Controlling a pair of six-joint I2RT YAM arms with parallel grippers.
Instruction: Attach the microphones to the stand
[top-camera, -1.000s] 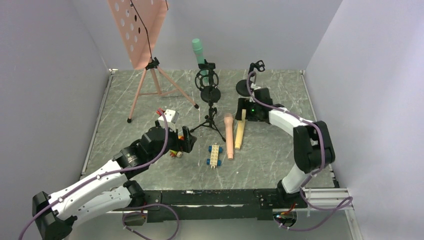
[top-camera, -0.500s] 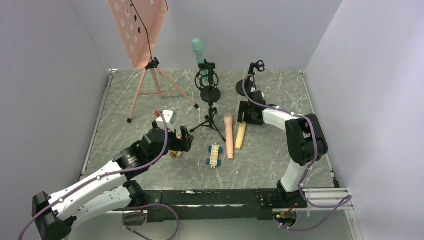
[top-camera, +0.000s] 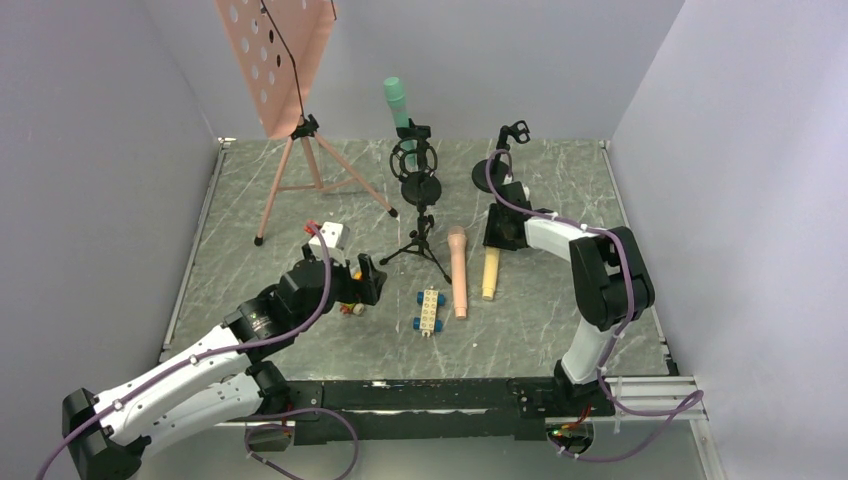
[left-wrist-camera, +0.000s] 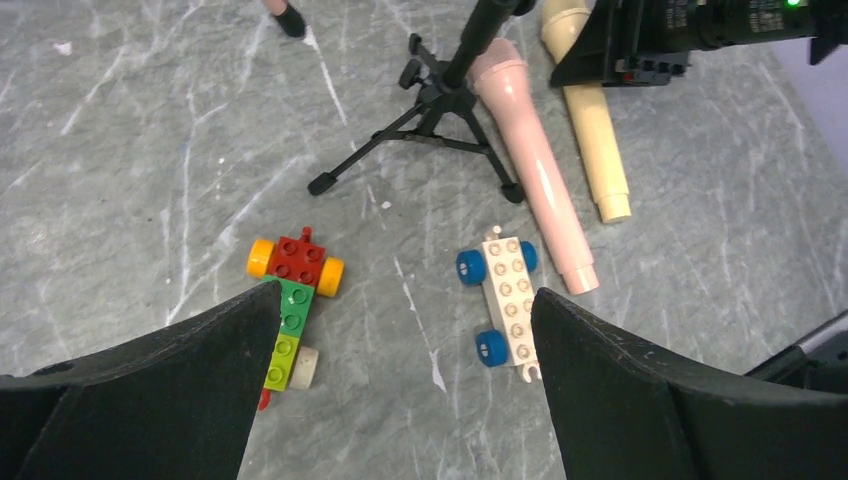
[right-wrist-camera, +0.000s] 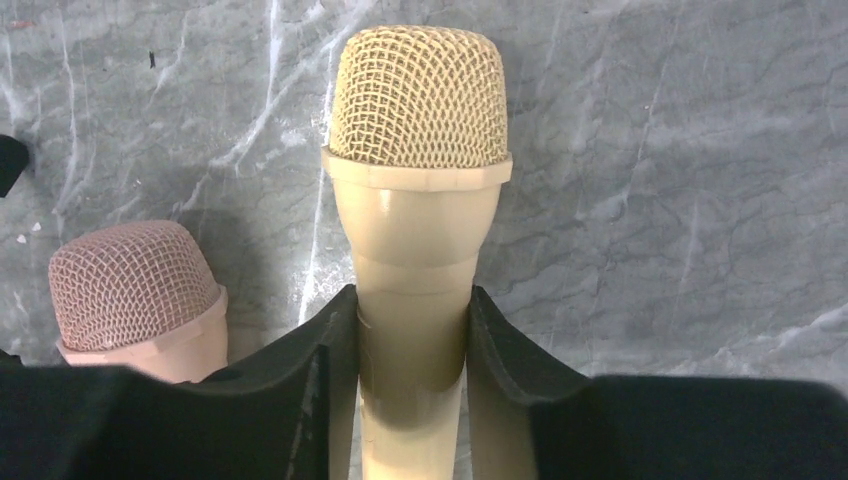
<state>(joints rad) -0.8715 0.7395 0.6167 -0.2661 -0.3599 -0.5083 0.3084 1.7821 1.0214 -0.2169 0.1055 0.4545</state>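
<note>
Green microphone (top-camera: 396, 100) is mounted; right gripper (right-wrist-camera: 412, 325) clamps the tan microphone (right-wrist-camera: 417, 150), pink microphone (top-camera: 457, 272) lies loose, left gripper (left-wrist-camera: 405, 300) gapes empty

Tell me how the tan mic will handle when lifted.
The tan mic looks like a rigid stick, so it probably won't flop. Its smooth round body between the fingers may slip or roll. Gripped just below the head, its long end may sag.

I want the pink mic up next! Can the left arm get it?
Probably yes. The left arm has open jaws, and the pink mic lies flat just past the white car, its tail end bare. The tripod leg and the right arm, gripping the tan mic, crowd only its head and middle.
</note>
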